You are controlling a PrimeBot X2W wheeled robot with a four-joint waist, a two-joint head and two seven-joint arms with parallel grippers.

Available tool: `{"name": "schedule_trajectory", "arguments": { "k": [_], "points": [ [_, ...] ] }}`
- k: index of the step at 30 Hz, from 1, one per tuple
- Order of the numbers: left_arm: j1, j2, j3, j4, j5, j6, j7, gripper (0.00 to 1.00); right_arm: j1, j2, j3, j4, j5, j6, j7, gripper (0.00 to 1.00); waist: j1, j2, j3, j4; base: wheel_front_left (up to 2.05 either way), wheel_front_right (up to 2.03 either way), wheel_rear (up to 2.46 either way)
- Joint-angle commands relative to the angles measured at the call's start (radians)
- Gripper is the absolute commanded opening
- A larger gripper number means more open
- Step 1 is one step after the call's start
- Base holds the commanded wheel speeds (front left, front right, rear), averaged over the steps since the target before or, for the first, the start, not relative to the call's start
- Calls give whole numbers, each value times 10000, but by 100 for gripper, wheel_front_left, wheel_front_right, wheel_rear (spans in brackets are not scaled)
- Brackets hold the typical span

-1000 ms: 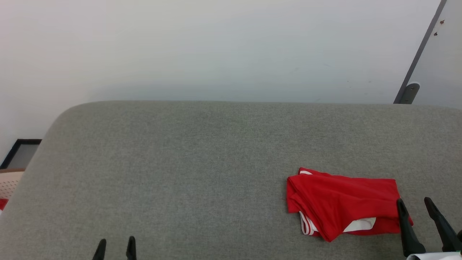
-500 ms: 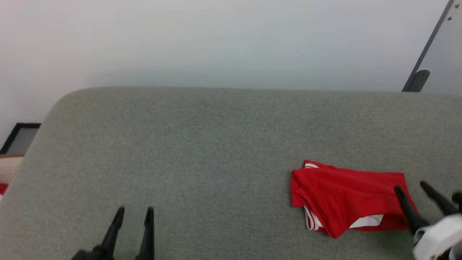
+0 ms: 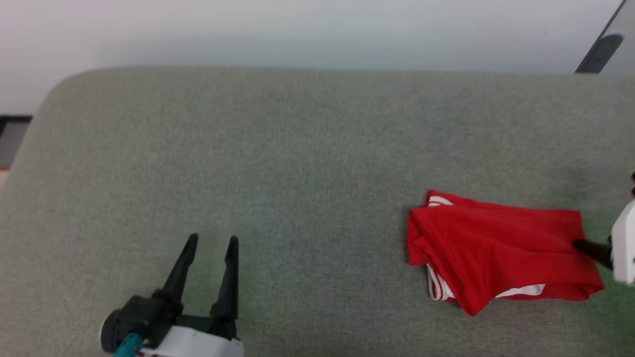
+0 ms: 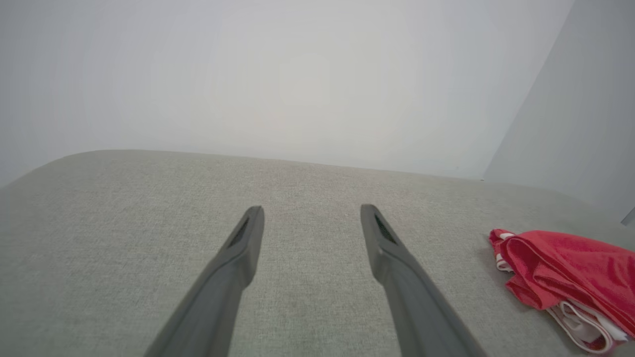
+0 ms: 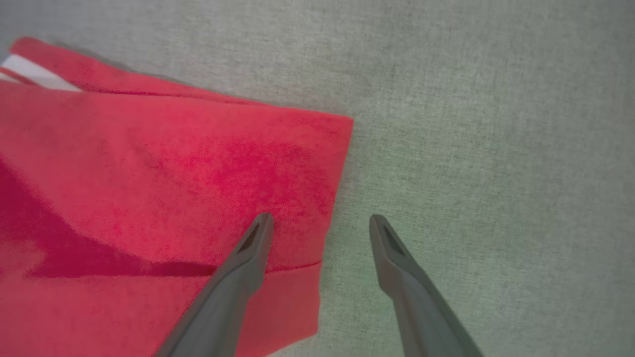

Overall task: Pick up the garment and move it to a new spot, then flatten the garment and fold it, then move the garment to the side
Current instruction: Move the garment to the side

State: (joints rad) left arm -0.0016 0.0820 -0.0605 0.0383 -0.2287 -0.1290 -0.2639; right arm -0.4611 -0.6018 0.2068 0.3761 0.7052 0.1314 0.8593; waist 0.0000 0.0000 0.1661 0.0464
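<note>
Red folded garment (image 3: 496,248), right end effector (image 5: 321,218) astride its edge

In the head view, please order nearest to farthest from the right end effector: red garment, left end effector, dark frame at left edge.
1. Soft bright-red garment, right side, at the right end effector.
2. Left end effector, lower left.
3. Dark-rimmed grey frame, far left edge.

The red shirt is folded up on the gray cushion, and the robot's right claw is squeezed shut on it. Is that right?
No. The garment lies folded on the gray cushion, but the right gripper is open, not shut on it: the right wrist view shows its two fingers apart, one over the red cloth, one over the cushion.
</note>
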Motion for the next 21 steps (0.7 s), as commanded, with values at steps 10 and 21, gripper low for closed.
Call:
{"name": "schedule_trajectory", "arguments": {
  "k": [10,21],
  "points": [
    [-882,-55,-215,159,149,-19,1,100,-307,382,337,989,24,-15,290,0,0,0,1444,216,0,0,0],
    [-1837,449,-436,259,136,-19,1,100,-595,-265,-170,282,843,-28,-1902,0,0,0,2175,-876,0,0,0]
  ]
}}
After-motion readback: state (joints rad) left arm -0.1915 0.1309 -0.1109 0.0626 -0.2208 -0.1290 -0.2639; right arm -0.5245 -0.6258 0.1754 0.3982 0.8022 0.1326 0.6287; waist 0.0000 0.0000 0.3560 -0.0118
